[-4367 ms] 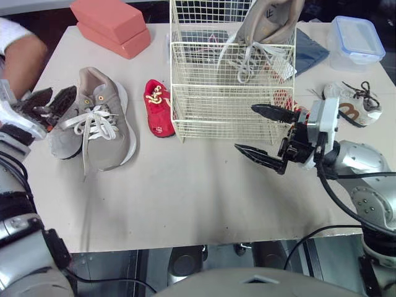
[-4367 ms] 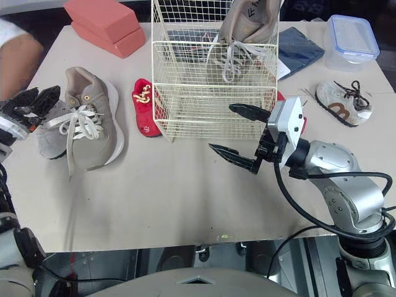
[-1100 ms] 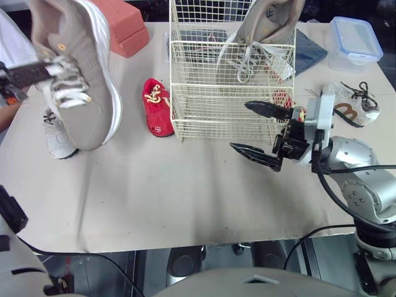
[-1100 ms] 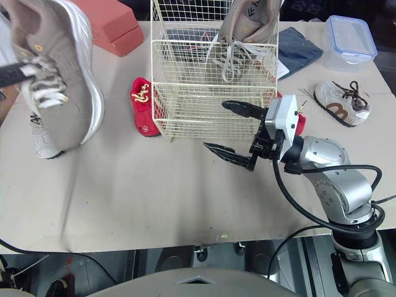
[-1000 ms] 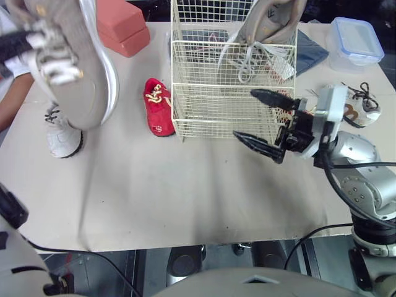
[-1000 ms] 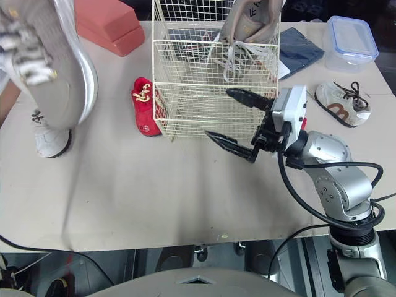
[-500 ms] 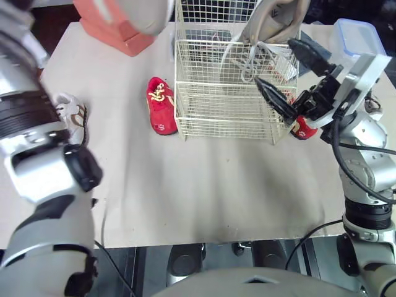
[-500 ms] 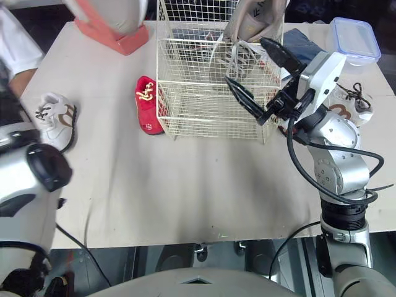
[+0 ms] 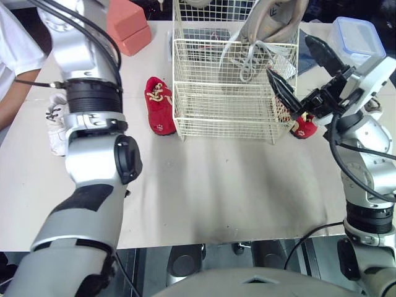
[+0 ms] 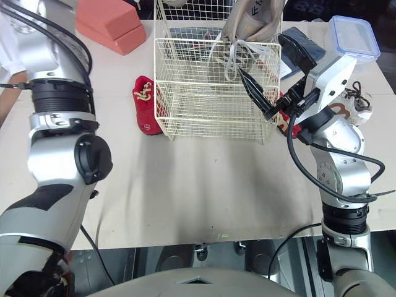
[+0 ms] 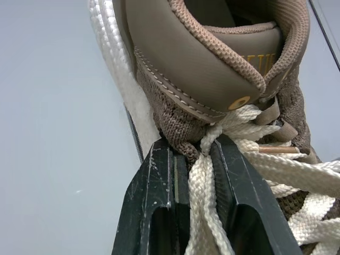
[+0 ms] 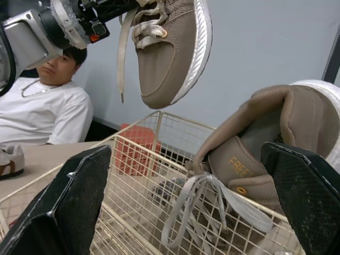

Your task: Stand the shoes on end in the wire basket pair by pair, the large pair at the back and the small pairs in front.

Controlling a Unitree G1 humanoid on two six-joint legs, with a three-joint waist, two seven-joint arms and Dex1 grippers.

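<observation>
Two large taupe shoes, white-soled, are counted: the standing shoe is set on end in the wire basket, upper centre; the lifted shoe is clamped by the left pincer above it. The right pincer is spread apart. Two red shoes and two white shoes are seen on the desk.

Head and wrists on the job: my head's two eyes look forward and down over my arms at the table, both taking in the wire basket beside my right pincer. My left wrist camera sits hard against my left pincer and the raised tan shoe. My right wrist camera looks out between its fingers across the same basket, up at that shoe.
</observation>
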